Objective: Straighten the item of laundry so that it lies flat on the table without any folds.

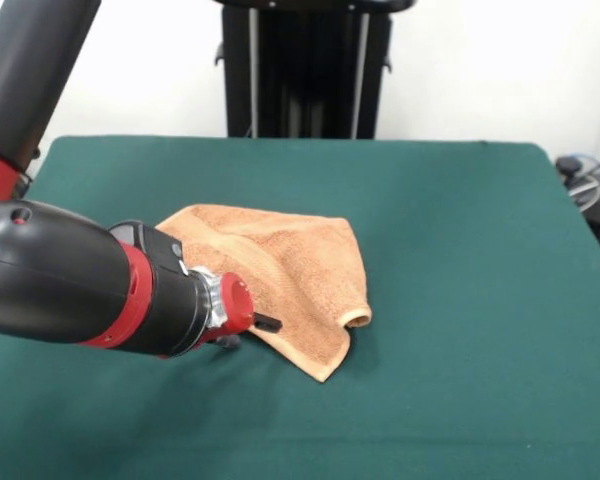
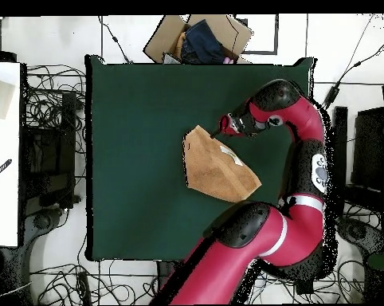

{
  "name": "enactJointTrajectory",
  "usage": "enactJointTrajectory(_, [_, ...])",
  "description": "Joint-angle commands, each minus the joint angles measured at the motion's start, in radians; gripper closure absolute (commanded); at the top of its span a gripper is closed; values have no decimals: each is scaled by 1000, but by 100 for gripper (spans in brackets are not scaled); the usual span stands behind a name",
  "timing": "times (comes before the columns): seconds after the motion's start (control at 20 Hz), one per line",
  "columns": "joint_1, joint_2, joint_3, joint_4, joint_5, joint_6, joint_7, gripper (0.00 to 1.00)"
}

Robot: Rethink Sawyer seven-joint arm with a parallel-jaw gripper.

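Observation:
The item of laundry (image 1: 290, 262) is an orange-tan towel lying crumpled near the middle of the green table (image 1: 460, 230). One side is folded over the rest, and a corner curls up into a small roll at its right front. In the overhead view the item of laundry (image 2: 213, 166) shows as a folded, roughly triangular shape with a pale strip on top, on the table (image 2: 131, 159). My gripper (image 1: 264, 322) sits low at the towel's front-left edge, touching or just over the cloth. In the overhead view the gripper (image 2: 220, 133) is at the towel's upper corner. Its state is open.
My thick black and red forearm (image 1: 70, 285) stretches low across the table's left front. In the overhead view, a cardboard box (image 2: 197, 36) holding dark cloth sits just beyond the table's top edge. Cables cover the floor on all sides.

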Motion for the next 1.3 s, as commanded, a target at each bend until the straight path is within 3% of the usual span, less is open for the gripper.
enactJointTrajectory(0.05, [-4, 20, 91, 187, 23, -78, -147, 0])
enactJointTrajectory(0.9, [-58, -73, 137, 449, 58, -210, -134, 0])
enactJointTrajectory(1.3, [-75, -94, 151, 487, 32, -242, -130, 0])
